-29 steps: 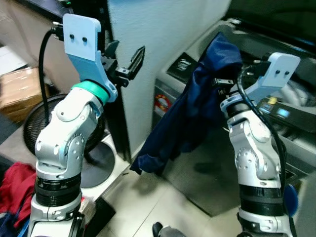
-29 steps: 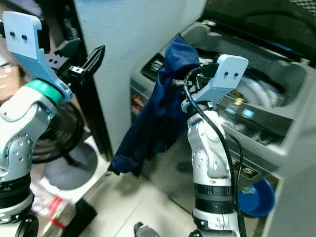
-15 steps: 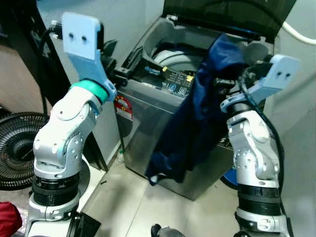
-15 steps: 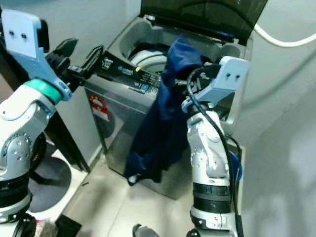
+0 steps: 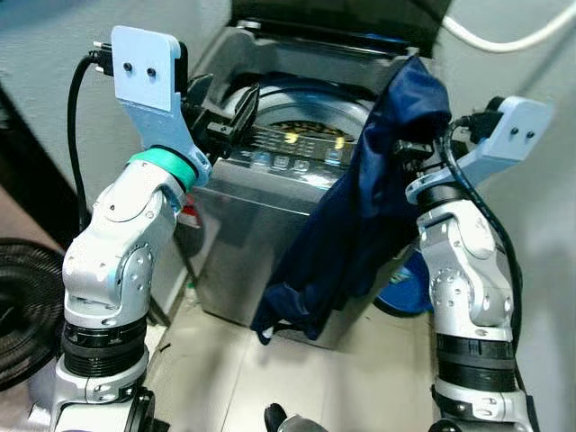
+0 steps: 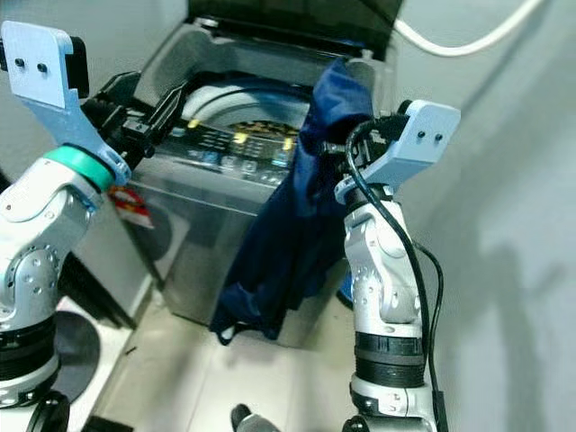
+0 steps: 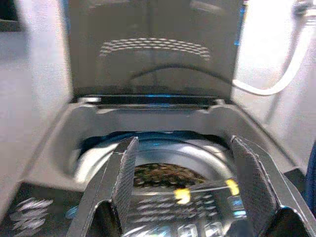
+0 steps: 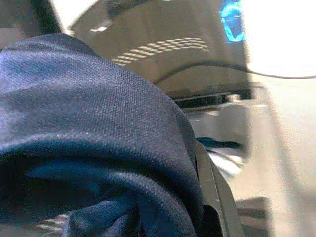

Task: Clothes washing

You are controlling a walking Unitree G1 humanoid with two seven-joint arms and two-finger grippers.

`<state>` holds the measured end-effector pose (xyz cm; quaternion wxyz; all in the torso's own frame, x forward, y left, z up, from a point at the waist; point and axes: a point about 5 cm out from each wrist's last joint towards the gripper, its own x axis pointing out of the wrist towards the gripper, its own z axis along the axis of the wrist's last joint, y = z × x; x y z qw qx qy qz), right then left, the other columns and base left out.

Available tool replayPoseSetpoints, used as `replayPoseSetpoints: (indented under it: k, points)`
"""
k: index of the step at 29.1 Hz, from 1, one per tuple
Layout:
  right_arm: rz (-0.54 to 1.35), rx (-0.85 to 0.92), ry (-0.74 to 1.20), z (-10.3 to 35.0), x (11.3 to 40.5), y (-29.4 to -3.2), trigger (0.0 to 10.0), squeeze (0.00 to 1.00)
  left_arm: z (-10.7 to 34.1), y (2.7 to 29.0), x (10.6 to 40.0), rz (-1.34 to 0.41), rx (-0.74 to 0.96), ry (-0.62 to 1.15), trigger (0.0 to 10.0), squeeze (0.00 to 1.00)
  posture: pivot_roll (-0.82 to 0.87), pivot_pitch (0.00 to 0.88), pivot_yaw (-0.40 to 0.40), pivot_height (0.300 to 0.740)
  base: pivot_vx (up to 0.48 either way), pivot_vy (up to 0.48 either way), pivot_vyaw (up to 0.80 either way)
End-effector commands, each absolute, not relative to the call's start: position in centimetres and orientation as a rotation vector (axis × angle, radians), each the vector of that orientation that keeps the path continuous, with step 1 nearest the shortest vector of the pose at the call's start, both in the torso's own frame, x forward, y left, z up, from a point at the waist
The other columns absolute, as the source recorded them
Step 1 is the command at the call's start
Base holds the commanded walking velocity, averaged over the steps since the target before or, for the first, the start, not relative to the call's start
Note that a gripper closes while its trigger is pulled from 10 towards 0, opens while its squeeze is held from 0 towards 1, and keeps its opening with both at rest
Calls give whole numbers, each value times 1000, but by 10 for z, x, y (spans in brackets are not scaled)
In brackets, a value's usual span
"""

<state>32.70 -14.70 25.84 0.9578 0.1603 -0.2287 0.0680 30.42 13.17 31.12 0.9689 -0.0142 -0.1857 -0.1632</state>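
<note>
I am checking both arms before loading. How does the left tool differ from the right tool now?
The left tool is open and holds nothing; the right tool is shut on the garment. The left tool sits over the left front corner of the washer, while the right tool sits by its right side, the garment hanging toward the floor. Both are raised at about washer-top level.

One grey top-loading washing machine (image 5: pixel 270 243) with raised dark lid. One dark navy blue fabric garment (image 5: pixel 360 225). Two silver robot arms, each ending in one gripper of two long black fingers: left gripper (image 5: pixel 225 112), right gripper (image 5: pixel 407 151). One white hose (image 5: pixel 504 36) on the wall. One round blue basin (image 5: pixel 405 290) on the floor.
</note>
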Motion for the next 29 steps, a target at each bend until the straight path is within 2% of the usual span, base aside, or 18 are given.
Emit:
replayPoseSetpoints:
  k: [1,8,11,29]
  points:
    - [128,326,-484,263,326,-148,10000,0,309,131,304,-330,-29,-364,10000,0,57,46,28,740,0,0,-800]
    - [126,325,-483,263,326,-148,10000,0,309,131,304,-329,-26,-363,10000,0,58,49,28,740,0,0,-800]
    - [126,316,-486,263,326,-148,10000,0,309,132,305,-327,-25,-362,10000,0,58,52,28,740,0,0,-181]
    - [127,320,-476,261,327,-146,10000,0,309,131,305,-326,-27,-359,10000,0,60,61,30,740,0,0,-800]
